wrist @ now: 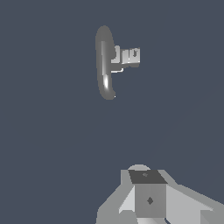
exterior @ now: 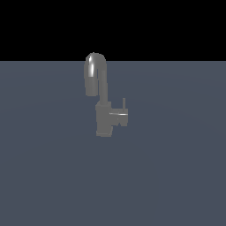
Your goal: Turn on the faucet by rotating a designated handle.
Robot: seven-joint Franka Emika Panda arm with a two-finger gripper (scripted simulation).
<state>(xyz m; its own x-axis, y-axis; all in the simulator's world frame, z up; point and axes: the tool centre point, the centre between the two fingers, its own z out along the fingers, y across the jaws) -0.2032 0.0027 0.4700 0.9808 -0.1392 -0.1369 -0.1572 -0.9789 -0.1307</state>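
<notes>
Tool [wrist: 149, 199] shows only in the wrist view, as a pale blocky housing at the frame edge; only one fingertip is visible, so can't tell if it's spread or pressed together. Holding nothing, touching nothing. It's absent from the exterior view, so the arm sits well apart from the work. Out from the tool there's a wide stretch of bare grey-blue table [exterior: 176, 176], then the faucet [exterior: 104, 119], well away from the tool and seen from above in the wrist view [wrist: 105, 65]. In the exterior view the faucet stands upright on the table, blocky body below, tall inverted-U spout [exterior: 95, 73] rising from it and curling down toward the exterior view's left. The handle [exterior: 120, 115] is a short horizontal stub off the body's side toward the exterior view's right, with a thin upright lever [exterior: 124, 104] at its outer end; in the wrist view the handle [wrist: 130, 56] reads as a small boxy piece beside the spout. Handling guess: rigid metal, fixed to the table, won't shift or deform; only the handle should pivot, likely with some joint resistance. Surfaces look smooth and glossy, so a pinch may slip. Best contact is probably the thin lever at the stub's end, farthest from the pivot for leverage, either pinched across its thin width or pushed sideways. Avoid the spout; it's not the moving part. Task not started, approach comes first.
</notes>
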